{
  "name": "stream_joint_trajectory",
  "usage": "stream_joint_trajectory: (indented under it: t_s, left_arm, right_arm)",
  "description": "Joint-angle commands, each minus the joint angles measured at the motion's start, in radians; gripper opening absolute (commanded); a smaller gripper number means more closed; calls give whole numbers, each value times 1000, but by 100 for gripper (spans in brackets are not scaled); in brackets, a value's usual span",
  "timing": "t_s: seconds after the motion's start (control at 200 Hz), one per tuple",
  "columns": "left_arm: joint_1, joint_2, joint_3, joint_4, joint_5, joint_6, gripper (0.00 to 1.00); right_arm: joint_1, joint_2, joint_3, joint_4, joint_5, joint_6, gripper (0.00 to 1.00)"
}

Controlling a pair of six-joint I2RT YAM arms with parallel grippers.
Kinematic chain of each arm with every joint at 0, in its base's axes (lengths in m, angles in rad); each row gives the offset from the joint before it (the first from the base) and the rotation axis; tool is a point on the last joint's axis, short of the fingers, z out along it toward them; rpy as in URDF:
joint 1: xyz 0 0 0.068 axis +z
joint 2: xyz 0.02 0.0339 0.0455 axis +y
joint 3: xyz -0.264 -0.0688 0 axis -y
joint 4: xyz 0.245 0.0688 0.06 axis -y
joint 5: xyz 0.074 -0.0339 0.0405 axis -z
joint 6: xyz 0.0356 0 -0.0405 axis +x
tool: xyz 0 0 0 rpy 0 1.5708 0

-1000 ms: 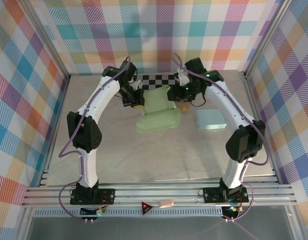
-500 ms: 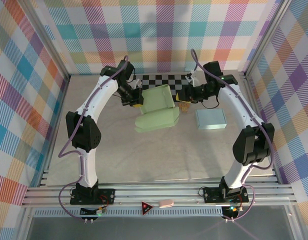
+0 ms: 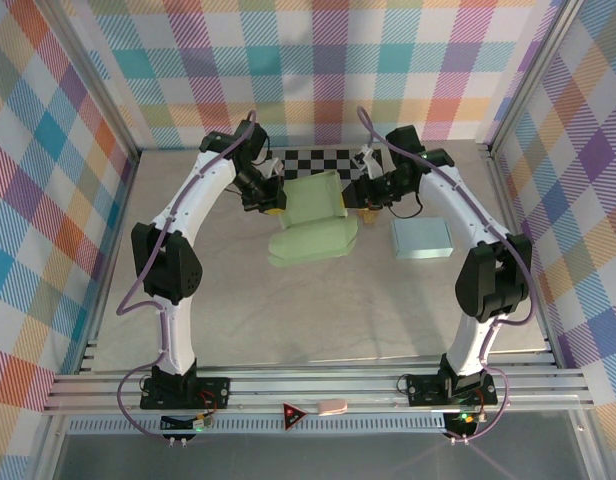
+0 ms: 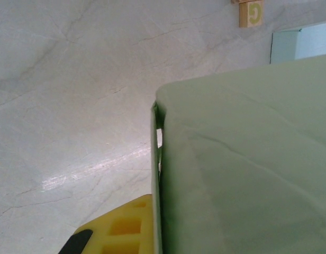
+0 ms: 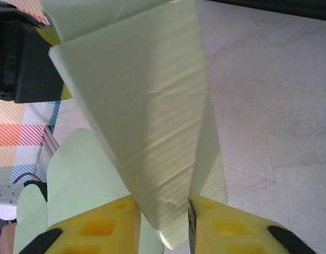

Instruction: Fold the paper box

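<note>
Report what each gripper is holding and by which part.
Only the left gripper holds the paper box: it clamps the raised panel's left edge, the right gripper is still closing around a folded flap on its right side.

Pale green box point(image 3: 313, 215), yellow fingers point(image 5: 94, 228)

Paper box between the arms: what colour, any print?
The paper box is plain pale green, no print visible; best seen in the right wrist view.

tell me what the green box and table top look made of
green box: thin matte paper or light card, going by its creases, fine wrinkles and sharp folds. table top: pale, grey-veined, slightly glossy with a glare streak; marble or printed laminate, cannot tell which.
</note>
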Motion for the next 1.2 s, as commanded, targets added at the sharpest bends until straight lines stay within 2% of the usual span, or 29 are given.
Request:
stream_joint_trajectory:
  t_s: [0.0, 0.325, 0.42, 0.505, 0.625, 0.715, 1.01, 1.195]
  left_arm:
    - [6, -47, 9, -23, 34, 11, 0]
    - [-4, -49, 11, -21, 26, 8, 0]
    - [-8, -47, 16, -25, 24, 6, 0]
    - [-12, -44, 19, -26, 20, 6, 0]
    - [-16, -42, 24, -27, 18, 6, 0]
    - [-19, -41, 25, -30, 15, 6, 0]
    - [-22, -43, 26, -32, 13, 8, 0]
    - [-22, -47, 26, -36, 10, 10, 0]
  right_arm:
    - [17, 18, 43, -9, 21, -35, 25]
    - [109, 66, 109, -58, 243, -49, 15]
    - [145, 85, 139, -86, 376, -43, 10]
    - [185, 94, 150, -93, 533, -26, 0]
    - [234, 96, 150, -99, 746, 17, 0]
    - [261, 91, 142, -98, 851, 41, 0]
    - [245, 58, 116, -33, 659, 28, 0]
    - [214, 64, 127, -46, 613, 30, 13]
